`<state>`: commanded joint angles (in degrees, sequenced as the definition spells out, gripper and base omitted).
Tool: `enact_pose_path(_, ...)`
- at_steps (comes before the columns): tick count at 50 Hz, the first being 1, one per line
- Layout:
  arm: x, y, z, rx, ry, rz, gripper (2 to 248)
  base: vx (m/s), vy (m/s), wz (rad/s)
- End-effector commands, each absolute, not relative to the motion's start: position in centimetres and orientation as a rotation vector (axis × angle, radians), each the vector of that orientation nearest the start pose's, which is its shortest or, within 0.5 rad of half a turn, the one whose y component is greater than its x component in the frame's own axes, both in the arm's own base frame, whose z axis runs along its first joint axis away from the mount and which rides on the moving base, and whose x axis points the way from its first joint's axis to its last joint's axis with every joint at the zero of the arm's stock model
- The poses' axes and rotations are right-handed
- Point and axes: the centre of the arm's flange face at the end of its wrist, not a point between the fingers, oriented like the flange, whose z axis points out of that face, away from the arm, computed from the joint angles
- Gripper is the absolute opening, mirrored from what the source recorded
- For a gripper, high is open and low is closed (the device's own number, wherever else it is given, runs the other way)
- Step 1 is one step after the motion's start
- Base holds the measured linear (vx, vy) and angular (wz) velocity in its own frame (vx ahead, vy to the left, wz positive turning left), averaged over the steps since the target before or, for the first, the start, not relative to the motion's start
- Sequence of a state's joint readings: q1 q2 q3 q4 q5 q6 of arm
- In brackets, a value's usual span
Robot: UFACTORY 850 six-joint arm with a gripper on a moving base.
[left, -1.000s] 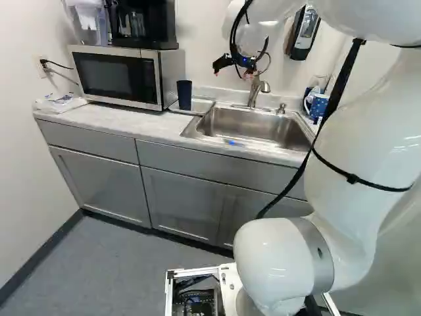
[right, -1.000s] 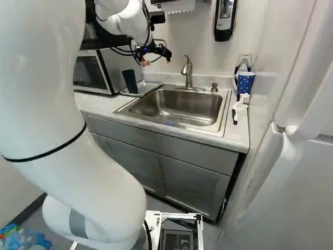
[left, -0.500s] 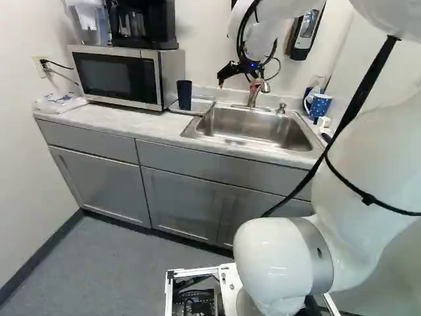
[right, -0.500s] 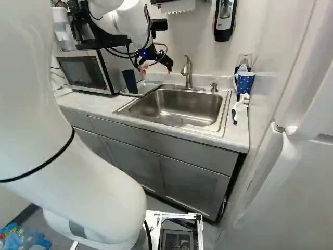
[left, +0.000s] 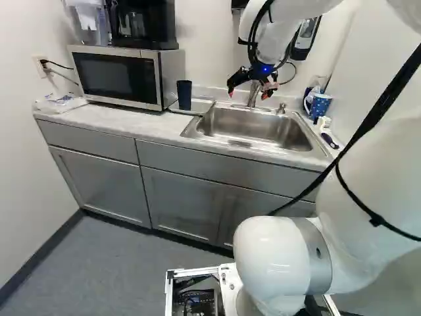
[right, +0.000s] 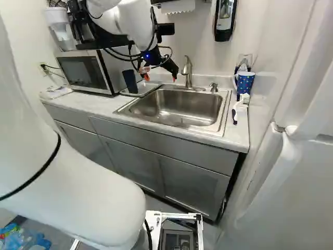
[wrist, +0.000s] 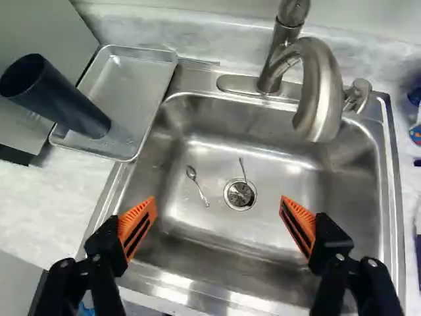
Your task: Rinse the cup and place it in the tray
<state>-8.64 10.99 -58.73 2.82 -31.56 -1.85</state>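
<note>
Wrist view: cup [wrist: 62,102] beyond claw [left: 247,95]

From behind the arm [left: 276,260], on its left, I look ahead and slightly down at the microwave [left: 112,74] and surface [left: 125,120]; my right-hand base view faces them too. Both stand back from the sink [right: 174,107], which my wrist view, much closer, looks down into along the pincer [left: 248,95]. All three share the tray [wrist: 135,76].

I see one dark cup [wrist: 66,102], one tray [wrist: 135,79], one sink [wrist: 210,227], two utensils [wrist: 199,188].
</note>
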Motion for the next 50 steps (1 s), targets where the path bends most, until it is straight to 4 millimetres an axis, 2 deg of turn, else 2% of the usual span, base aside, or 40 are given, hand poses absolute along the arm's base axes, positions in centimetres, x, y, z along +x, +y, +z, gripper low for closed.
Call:
enact_pose_path(14,40.9,-7.8,66.8,-2.987,0.293,-1.047,247,0.000,0.000,0.000)
enact_pose_path(50,40.9,-7.9,66.8,-2.987,0.295,-1.047,247,0.000,0.000,0.000)
